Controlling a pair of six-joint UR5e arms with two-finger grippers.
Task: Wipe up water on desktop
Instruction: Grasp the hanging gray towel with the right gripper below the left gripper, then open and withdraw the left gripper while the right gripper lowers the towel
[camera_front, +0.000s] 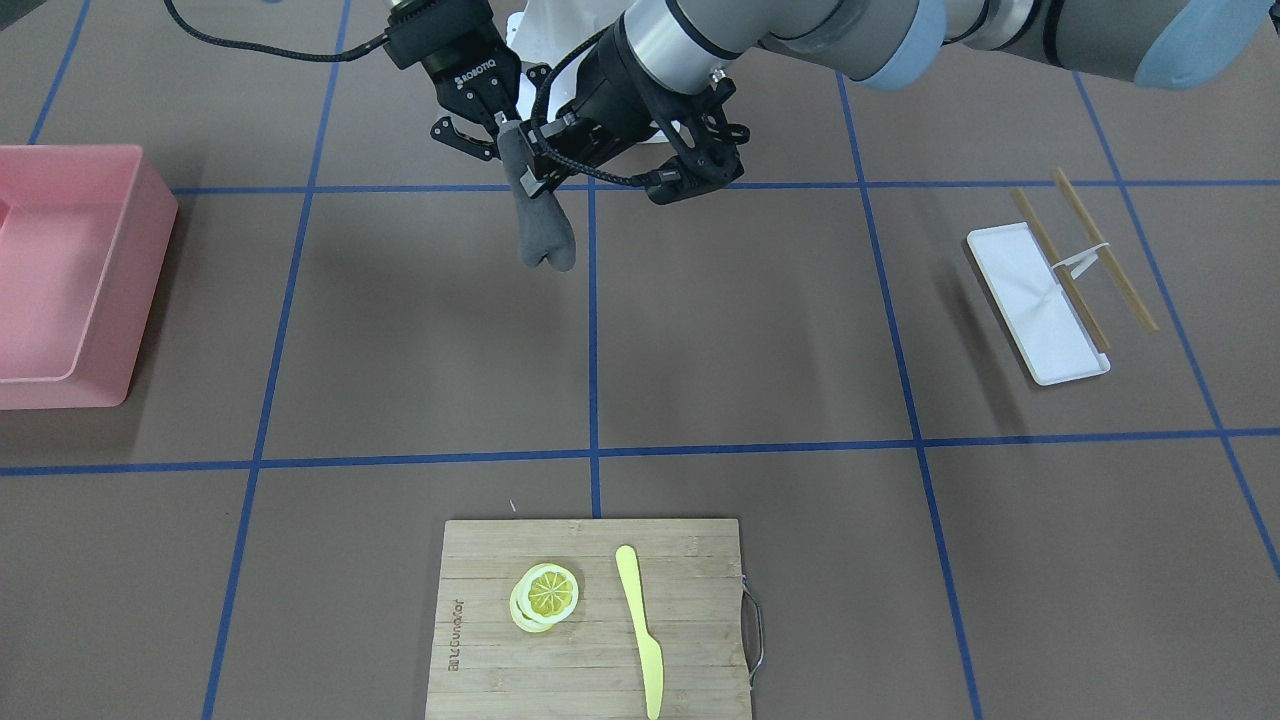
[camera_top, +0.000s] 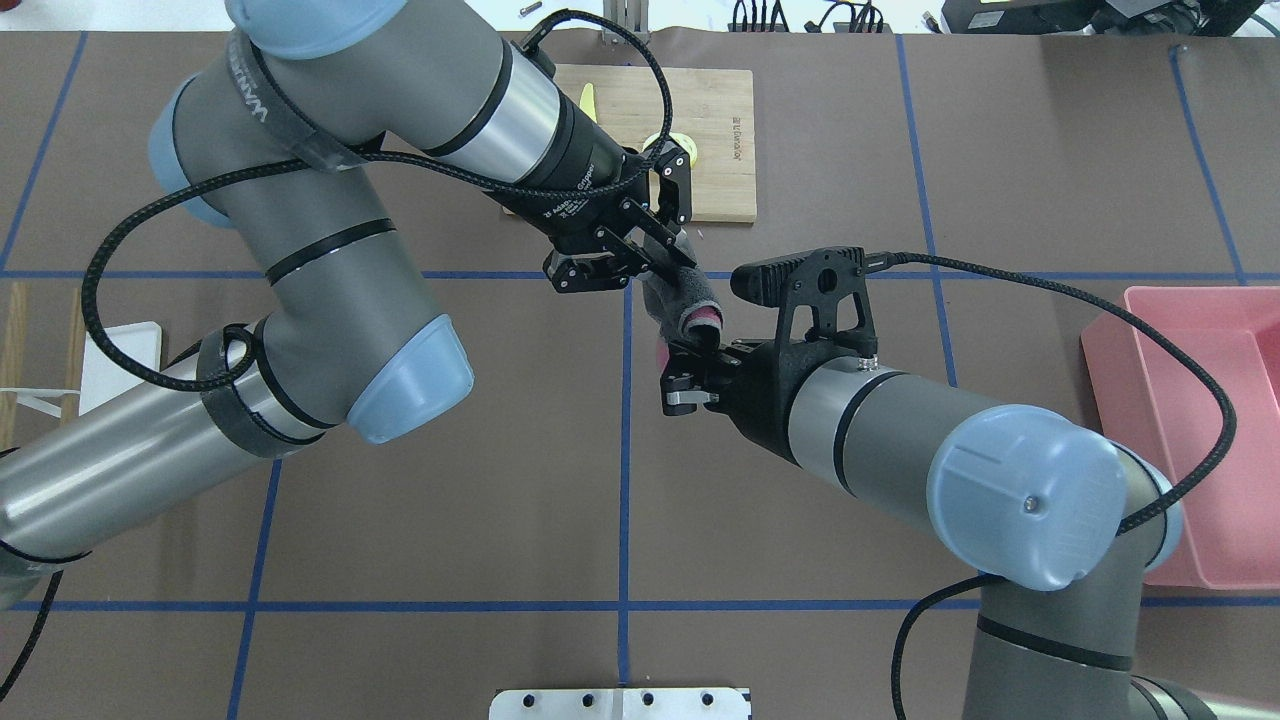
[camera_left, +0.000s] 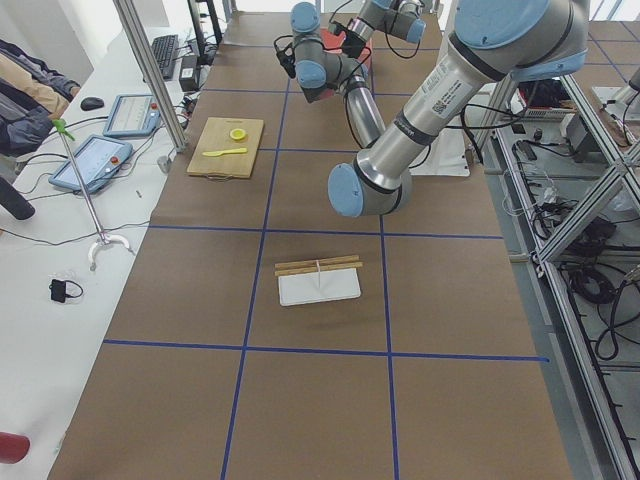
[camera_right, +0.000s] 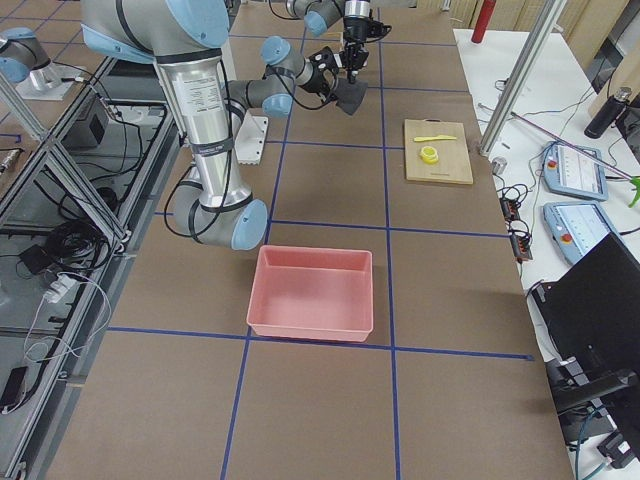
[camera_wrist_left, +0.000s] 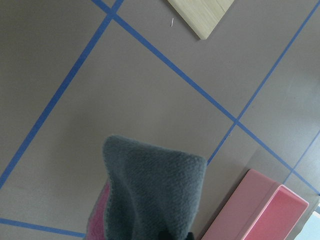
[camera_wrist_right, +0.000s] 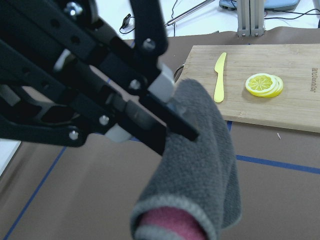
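The desktop (camera_front: 750, 330) is brown with blue tape lines; I see no water on it. A grey cloth (camera_front: 540, 225) with a pink inner side hangs above it between both grippers. My left gripper (camera_front: 530, 160) is shut on the cloth's upper part, as the overhead view (camera_top: 678, 265) and the right wrist view (camera_wrist_right: 172, 112) show. My right gripper (camera_front: 498, 122) is shut on the cloth's end, which is pink in the overhead view (camera_top: 700, 320). The cloth fills the bottom of the left wrist view (camera_wrist_left: 155, 190).
A pink bin (camera_front: 60, 270) stands at the robot's right end of the table. A bamboo cutting board (camera_front: 590, 650) with lemon slices (camera_front: 545, 595) and a yellow knife (camera_front: 640, 630) lies at the far edge. A white tray (camera_front: 1030, 300) with wooden sticks (camera_front: 1105, 250) lies on the robot's left.
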